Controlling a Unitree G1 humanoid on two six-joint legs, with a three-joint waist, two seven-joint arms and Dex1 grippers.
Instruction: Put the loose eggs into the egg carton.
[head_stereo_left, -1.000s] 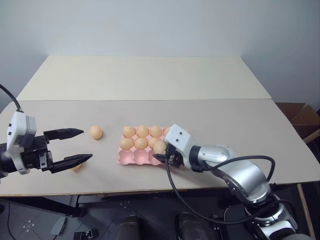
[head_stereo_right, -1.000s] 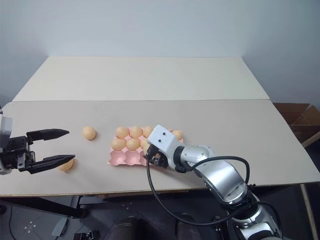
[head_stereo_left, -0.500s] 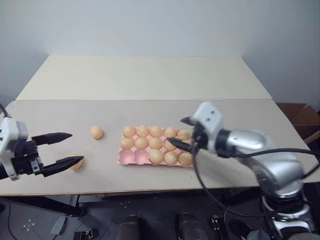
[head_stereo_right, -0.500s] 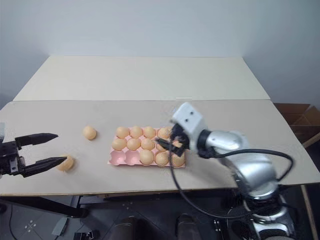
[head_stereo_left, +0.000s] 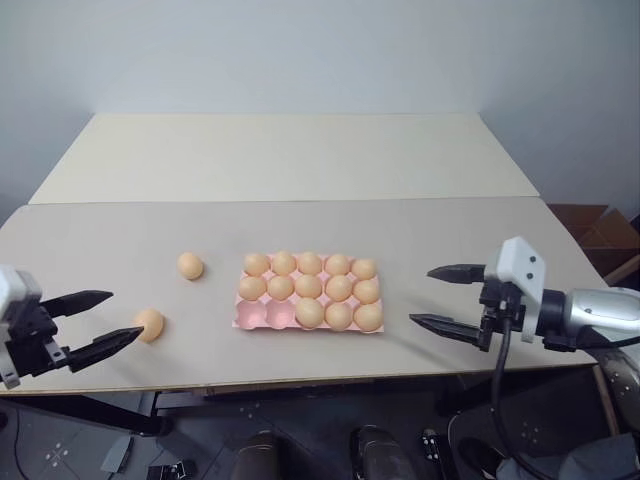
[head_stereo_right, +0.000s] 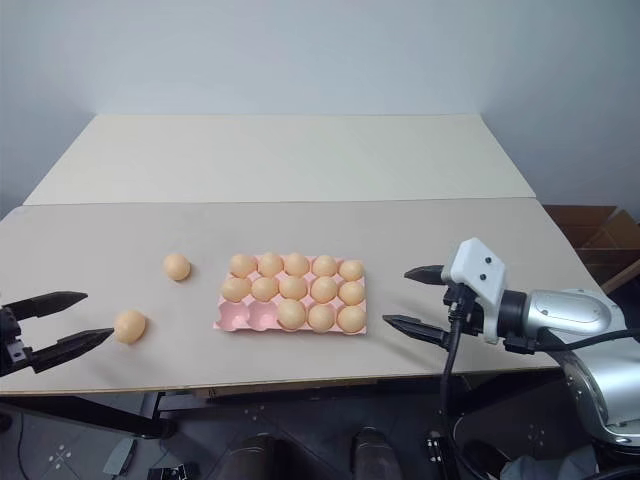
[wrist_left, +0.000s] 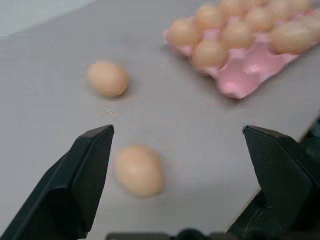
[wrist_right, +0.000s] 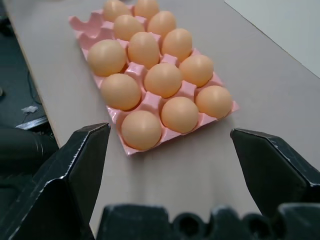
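Beige table (head_stereo_left: 300, 160): pink egg carton (head_stereo_left: 250, 318) centre, two loose eggs (head_stereo_left: 150, 323) left; both grippers (head_stereo_left: 88, 320) (head_stereo_left: 448, 297) spread wide, empty.

egg carton (head_stereo_left: 258, 316): pink, two near-left cups empty | loose eggs (head_stereo_left: 190, 265) (head_stereo_left: 149, 324): left of it

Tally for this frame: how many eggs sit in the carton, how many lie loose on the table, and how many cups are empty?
Eggs in the egg carton: 13
Loose eggs on the table: 2
Empty cups: 2
Total eggs: 15
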